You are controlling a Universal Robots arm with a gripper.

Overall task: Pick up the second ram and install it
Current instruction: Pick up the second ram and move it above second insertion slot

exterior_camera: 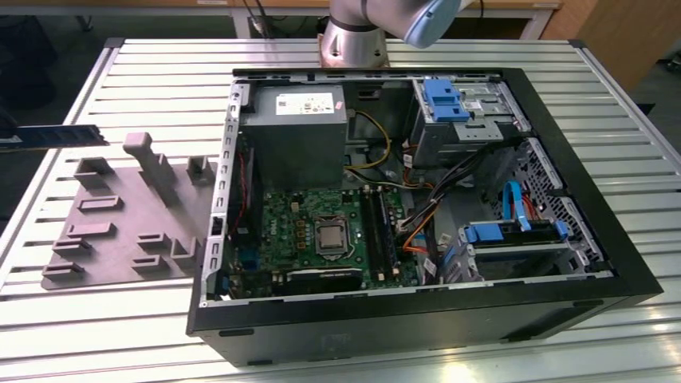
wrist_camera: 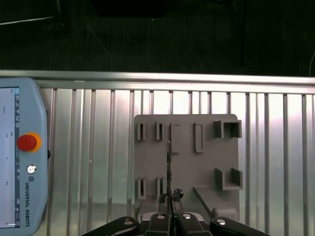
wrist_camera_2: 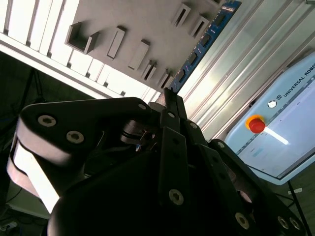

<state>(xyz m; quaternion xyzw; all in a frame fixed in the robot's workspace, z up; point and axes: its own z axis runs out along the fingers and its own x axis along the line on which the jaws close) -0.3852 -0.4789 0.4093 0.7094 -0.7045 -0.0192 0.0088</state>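
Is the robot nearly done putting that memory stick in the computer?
About halfway. Done: the second ram is lifted clear of the grey fixture plate. In hand: the gripper is shut on one end of it, over the plate. Left: it is not yet in the motherboard slots inside the open computer case, off to the exterior view's right.

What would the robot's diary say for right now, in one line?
end effector: shut on second ram | place: near grey fixture plate | install: not yet done | computer case: open
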